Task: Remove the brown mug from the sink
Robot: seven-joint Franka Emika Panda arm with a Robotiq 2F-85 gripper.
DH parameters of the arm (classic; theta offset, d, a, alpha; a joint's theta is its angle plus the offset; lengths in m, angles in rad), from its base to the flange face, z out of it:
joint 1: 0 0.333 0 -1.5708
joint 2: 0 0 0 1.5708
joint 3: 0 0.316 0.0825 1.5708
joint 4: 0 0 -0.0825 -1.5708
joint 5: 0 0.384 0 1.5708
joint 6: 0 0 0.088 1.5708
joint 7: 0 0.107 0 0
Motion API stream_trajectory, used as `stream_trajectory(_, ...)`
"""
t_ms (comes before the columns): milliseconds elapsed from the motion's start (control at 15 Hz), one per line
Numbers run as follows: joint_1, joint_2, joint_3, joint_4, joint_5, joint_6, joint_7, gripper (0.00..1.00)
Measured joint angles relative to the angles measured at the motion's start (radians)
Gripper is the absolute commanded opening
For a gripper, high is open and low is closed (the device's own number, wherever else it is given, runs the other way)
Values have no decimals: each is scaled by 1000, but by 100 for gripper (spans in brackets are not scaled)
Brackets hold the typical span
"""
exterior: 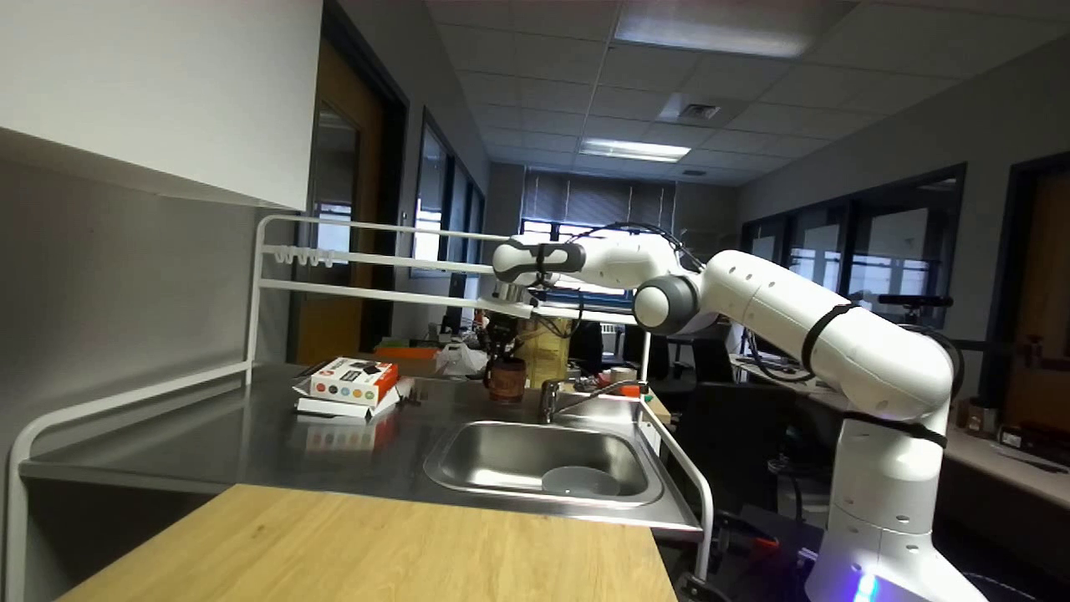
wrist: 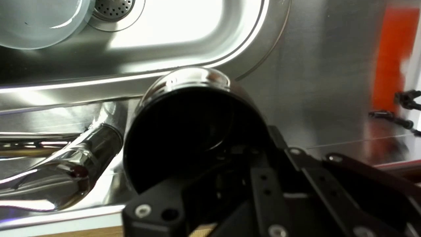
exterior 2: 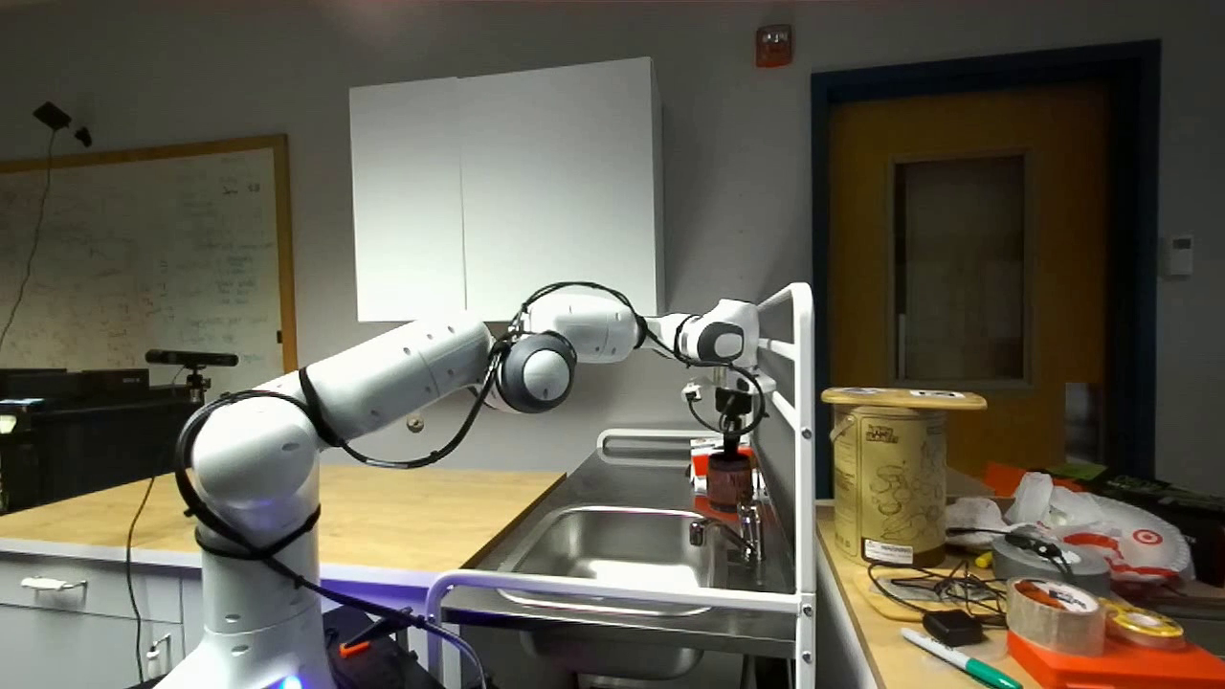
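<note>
Just below centre in an exterior view, a reddish-brown, patterned mug (exterior: 506, 383) is seen upright, glossy outside and dark within. Its wall is clamped by the gripper (exterior 2: 731, 447).

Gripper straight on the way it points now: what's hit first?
Steel counter, probably: the gripper points down holding the brown mug, whose base would touch first. Any gap beneath is unclear.

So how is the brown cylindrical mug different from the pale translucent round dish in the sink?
The brown cylindrical mug is dark; the pale translucent round dish looks light and milky. The mug is outside the steel sink basin; the dish lies inside it. The black robotic hand grips the mug but not the dish. Both are round in outline.
</note>
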Motion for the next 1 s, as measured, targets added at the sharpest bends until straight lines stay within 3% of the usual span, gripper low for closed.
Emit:
stream_trajectory(200,0,4,0,4,-7,6,0,4)
stream_trajectory(267,0,4,0,5,-8,7,0,34)
stream_trajectory(400,-1,5,0,6,-8,7,0,39)
stream_trajectory(867,-6,6,0,8,-8,9,0,92)
stream_trajectory(1000,-8,7,0,10,-8,9,0,100)
